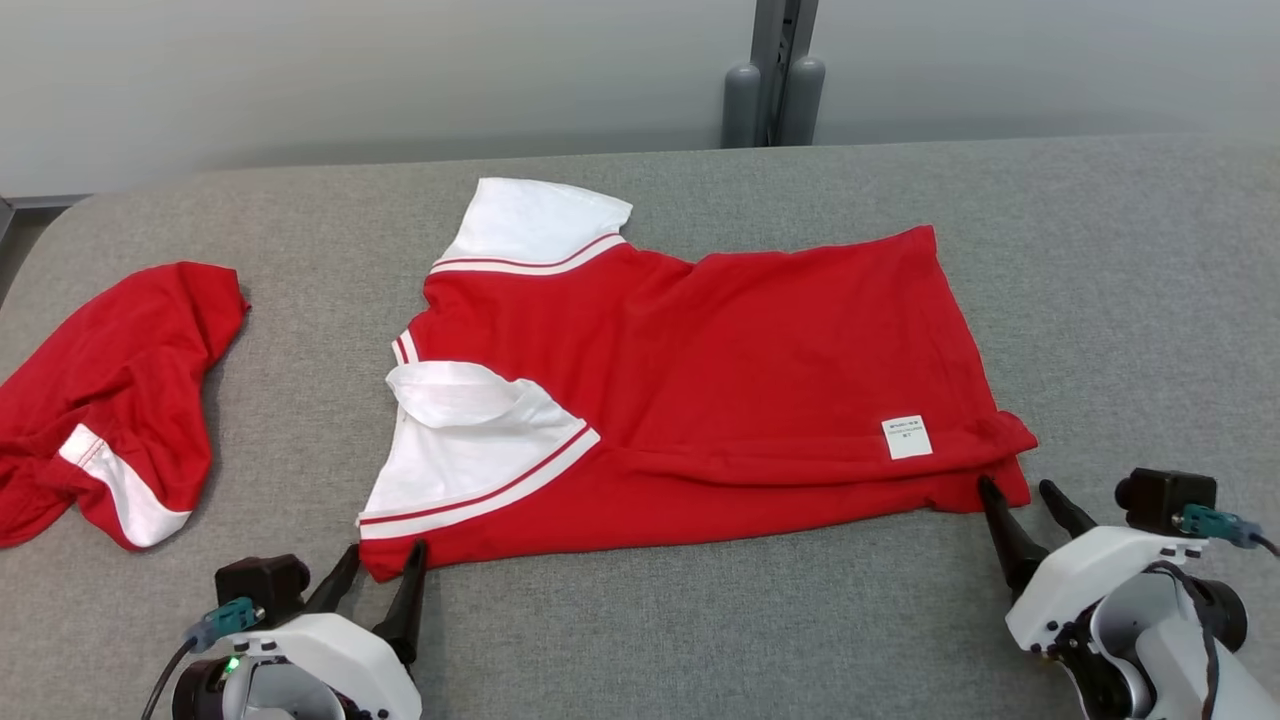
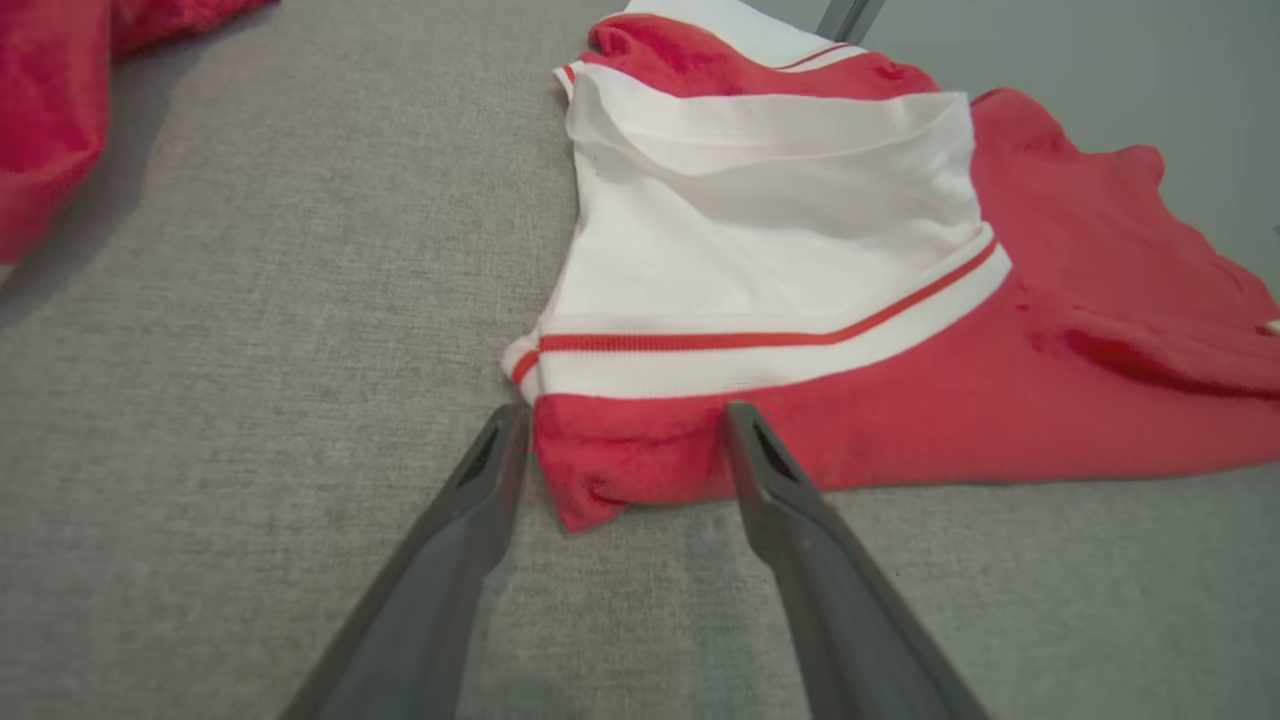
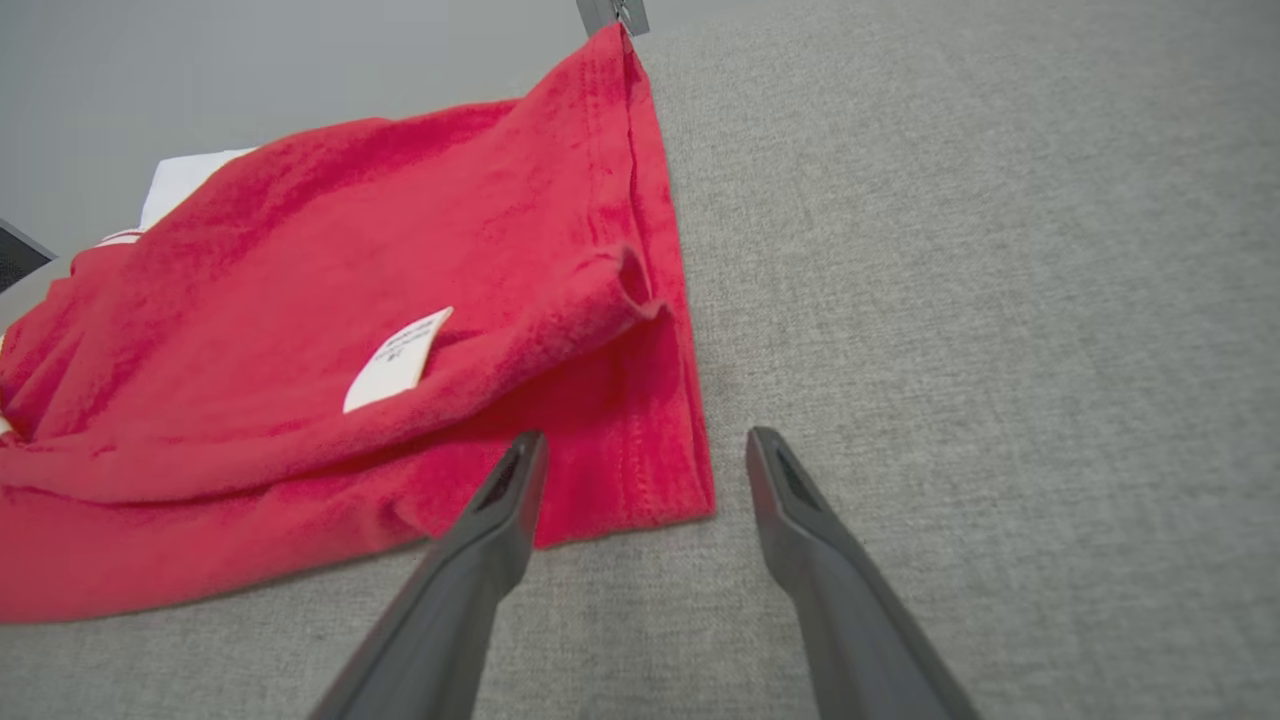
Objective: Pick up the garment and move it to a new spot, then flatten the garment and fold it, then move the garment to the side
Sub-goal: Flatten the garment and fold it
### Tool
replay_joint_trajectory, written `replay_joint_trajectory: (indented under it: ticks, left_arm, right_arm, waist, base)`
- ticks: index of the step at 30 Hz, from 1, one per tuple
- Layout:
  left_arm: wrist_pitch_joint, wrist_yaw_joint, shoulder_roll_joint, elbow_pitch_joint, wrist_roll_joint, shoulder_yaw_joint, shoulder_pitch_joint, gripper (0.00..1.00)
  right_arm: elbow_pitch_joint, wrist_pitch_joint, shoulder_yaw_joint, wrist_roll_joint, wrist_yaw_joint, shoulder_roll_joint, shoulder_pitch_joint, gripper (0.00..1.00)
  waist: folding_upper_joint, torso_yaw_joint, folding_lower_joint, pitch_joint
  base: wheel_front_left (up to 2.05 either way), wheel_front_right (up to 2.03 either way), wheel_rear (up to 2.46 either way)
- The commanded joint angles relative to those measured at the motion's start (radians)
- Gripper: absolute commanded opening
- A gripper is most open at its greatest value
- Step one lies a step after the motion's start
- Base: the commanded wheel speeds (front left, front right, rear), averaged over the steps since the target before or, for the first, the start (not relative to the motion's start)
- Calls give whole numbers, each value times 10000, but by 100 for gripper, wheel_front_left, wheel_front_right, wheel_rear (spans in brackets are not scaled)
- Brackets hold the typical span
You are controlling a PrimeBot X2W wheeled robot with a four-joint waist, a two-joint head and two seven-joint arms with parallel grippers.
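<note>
The garment (image 1: 720, 370) is a red shirt with white, red-striped sleeves and a small white label, lying spread sideways in the middle of the grey table (image 1: 1120, 300). My left gripper (image 1: 385, 560) is open, its fingers straddling the shirt's near left corner (image 2: 610, 470). My right gripper (image 1: 1022, 492) is open too, at the near right hem corner (image 3: 650, 470), with one finger over the red cloth and the other over bare table. Along the near edge the shirt's body is doubled over on itself (image 3: 560, 330).
A second red garment (image 1: 110, 400) with a white band lies crumpled at the table's left end. A grey post (image 1: 775, 80) stands behind the far edge against the wall. Bare table lies to the right of the shirt and along the near edge.
</note>
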Motion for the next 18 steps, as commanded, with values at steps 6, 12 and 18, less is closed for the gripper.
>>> replay_joint_trajectory:
  ticks: [6, 12, 18]
  left_arm:
    - [349, -230, -91, 758, -5, -161, -580, 100]
    - [1387, -371, -141, 1264, -270, -381, -813, 100]
    - [1921, -272, -100, 1252, -408, -443, -951, 0]
  right_arm:
    - [452, 149, 231, 89, 1, 26, -411, 100]
    - [892, 414, 279, 134, 1, 43, -736, 100]
    - [1106, 864, 499, 234, 1, 109, -953, 8]
  waist:
    - [0, -19, 0, 83]
    - [0, -1, 0, 53]
    - [0, -4, 0, -35]
  base:
    - [0, 0, 0]
    - [0, 0, 0]
    - [0, 0, 0]
